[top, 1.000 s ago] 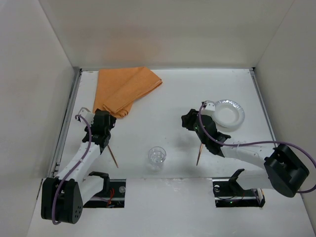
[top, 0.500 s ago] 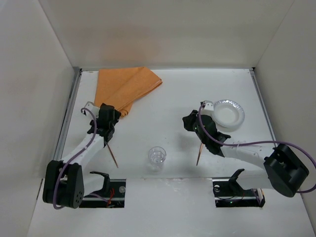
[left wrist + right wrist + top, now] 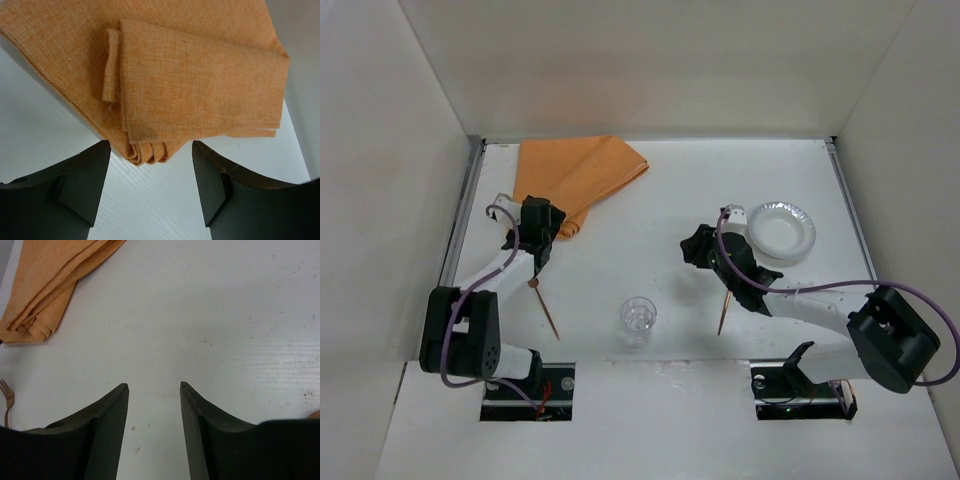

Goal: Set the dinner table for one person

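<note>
You're barely started, I judge: nothing is laid as 1 place setting yet. The bench [image 3: 650,215] fills the cell floor ahead of both bases. Orange cloth [image 3: 570,180] sits folded far left, plate [image 3: 782,232] far right, cup [image 3: 638,318] near centre, fork [image 3: 546,310] and second utensil [image 3: 723,312] well apart. Left jaws are released at the cloth's folded corner. Right jaws are released over bare bench.

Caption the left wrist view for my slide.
Open left end effector faces the folded orange cloth mat lying on the white dinner table.
</note>
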`<state>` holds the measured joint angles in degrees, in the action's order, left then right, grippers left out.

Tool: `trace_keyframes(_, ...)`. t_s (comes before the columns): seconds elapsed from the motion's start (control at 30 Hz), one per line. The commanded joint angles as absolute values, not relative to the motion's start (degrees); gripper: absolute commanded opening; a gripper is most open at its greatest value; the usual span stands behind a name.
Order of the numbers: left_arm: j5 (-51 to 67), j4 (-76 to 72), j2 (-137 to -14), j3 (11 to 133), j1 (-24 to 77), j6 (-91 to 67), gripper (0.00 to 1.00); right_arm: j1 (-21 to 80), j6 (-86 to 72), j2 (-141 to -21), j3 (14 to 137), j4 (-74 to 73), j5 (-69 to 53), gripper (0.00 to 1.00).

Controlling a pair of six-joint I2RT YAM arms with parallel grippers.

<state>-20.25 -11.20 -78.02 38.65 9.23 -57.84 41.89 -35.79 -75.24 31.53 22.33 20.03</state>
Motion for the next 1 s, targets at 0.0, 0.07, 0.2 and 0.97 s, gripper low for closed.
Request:
trace_keyframes(0.0, -18.5, -13.7, -80.5, 40.9, 6.6, -59.4, 0.64, 41.6, -35.6, -74.5, 33.5, 24.5, 19.2, 0.52)
trace_keyframes(0.07, -16.7, -14.8, -82.5, 41.3, 5.5, -59.3, 0.64, 41.6, -35.6, -74.8, 33.8, 24.2, 18.6, 0.52)
trace_keyframes(0.2, -11.8, -18.7, -87.0, 42.1, 3.0, -59.4, 0.63, 41.8, -35.4, -74.9, 33.9, 24.6, 18.4, 0.52)
trace_keyframes(0.97, -13.1, -20.3, -84.2, 38.6, 3.7, -58.4, 0.57, 43.2, -35.0, -78.6, 36.7, 22.8, 14.7, 0.52)
